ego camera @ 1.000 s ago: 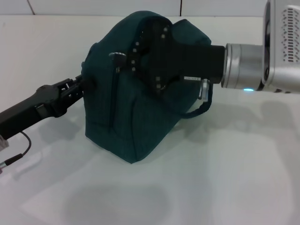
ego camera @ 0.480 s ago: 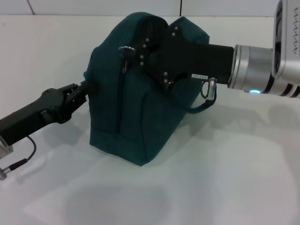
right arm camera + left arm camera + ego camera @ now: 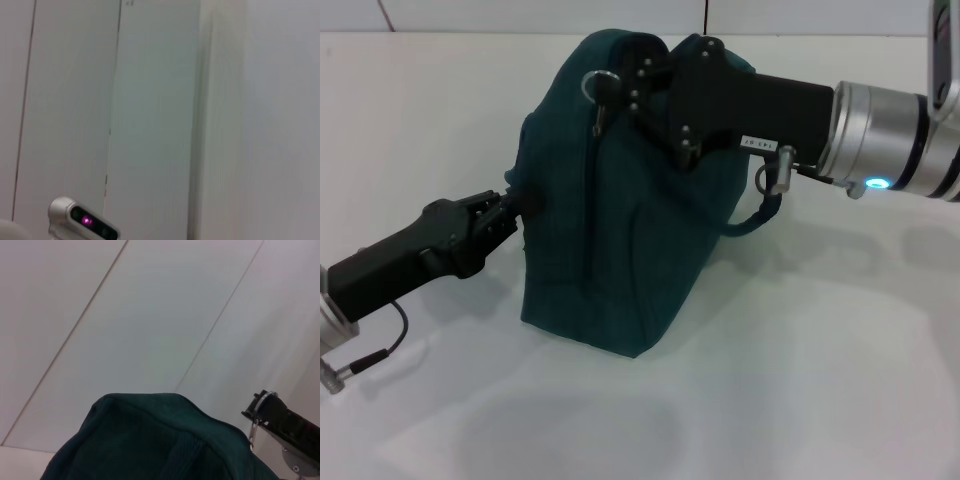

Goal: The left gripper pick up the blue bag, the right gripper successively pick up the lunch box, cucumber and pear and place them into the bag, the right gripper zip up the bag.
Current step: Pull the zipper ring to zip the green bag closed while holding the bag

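Blue bag (image 3: 610, 200) on white table (image 3: 800, 380), left hand (image 3: 510, 205) clamped on bag's side, right hand (image 3: 620, 90) pinching zipper ring (image 3: 597, 83)

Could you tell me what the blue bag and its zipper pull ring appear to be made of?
The blue bag looks like soft woven fabric: matte teal, ribbed texture, creased sides. The zipper pull ring appears to be metal: thin, silvery, with a slight shine.

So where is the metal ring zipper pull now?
In the head view, the zipper pull is at the top of the blue bag, at the fingertips of the right gripper.
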`<state>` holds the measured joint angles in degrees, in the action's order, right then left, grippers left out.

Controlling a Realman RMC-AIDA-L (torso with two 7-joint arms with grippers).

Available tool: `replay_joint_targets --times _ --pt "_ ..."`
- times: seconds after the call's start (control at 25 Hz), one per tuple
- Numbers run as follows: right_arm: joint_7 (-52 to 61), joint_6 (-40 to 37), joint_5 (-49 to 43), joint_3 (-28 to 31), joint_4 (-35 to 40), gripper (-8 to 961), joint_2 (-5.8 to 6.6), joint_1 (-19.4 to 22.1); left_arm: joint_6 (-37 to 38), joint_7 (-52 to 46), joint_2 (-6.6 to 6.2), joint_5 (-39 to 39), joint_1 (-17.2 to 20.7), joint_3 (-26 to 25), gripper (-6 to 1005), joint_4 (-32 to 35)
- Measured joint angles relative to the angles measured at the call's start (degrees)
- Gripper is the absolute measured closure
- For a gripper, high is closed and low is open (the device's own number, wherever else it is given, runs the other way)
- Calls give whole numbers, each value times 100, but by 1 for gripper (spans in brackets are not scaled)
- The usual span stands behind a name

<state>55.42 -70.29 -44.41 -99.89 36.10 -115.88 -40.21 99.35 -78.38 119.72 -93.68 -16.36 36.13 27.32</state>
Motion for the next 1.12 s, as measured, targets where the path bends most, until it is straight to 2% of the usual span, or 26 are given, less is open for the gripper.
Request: replay_joint_targets --times 0.44,1.12 --pt "283 28 11 152 -109 928 11 70 449 22 -23 9 48 -42 951 14" --pt "326 66 12 347 -195 926 12 -68 489 25 -26 -42 50 158 952 -7"
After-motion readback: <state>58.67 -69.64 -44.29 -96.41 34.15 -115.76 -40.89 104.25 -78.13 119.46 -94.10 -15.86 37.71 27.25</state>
